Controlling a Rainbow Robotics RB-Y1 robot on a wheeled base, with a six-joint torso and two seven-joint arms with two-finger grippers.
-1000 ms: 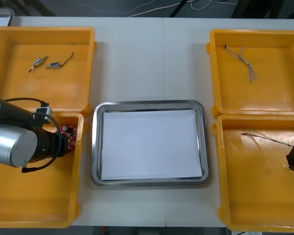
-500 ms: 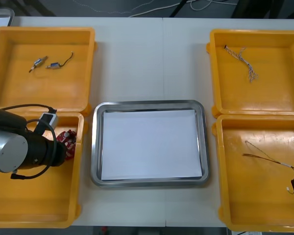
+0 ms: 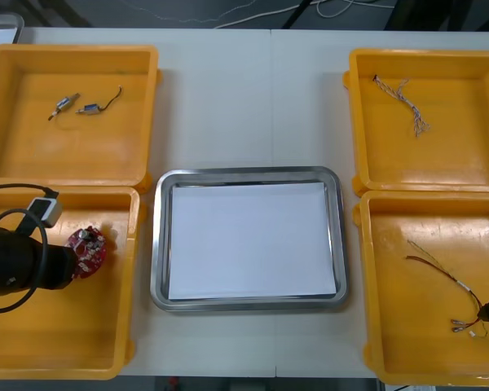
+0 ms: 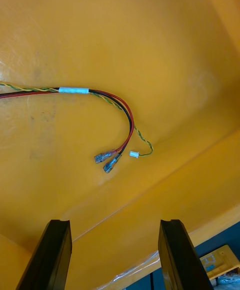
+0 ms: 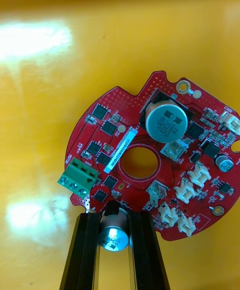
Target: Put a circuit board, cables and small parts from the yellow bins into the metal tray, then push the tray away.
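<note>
Four yellow bins (image 3: 72,50), two down each side. One metal tray (image 3: 156,244), centre. One round red circuit board (image 3: 88,248). Two small metal parts (image 3: 63,103), upper left. One twisted blue and white cable (image 3: 399,96), one red and yellow cable (image 4: 73,90).

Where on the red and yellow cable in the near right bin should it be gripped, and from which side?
Probably at the white band, where the cable strands run bundled. Come straight down with the right end effector, fingers across the run: it lies flat on the bin floor, and its ends splay.
</note>
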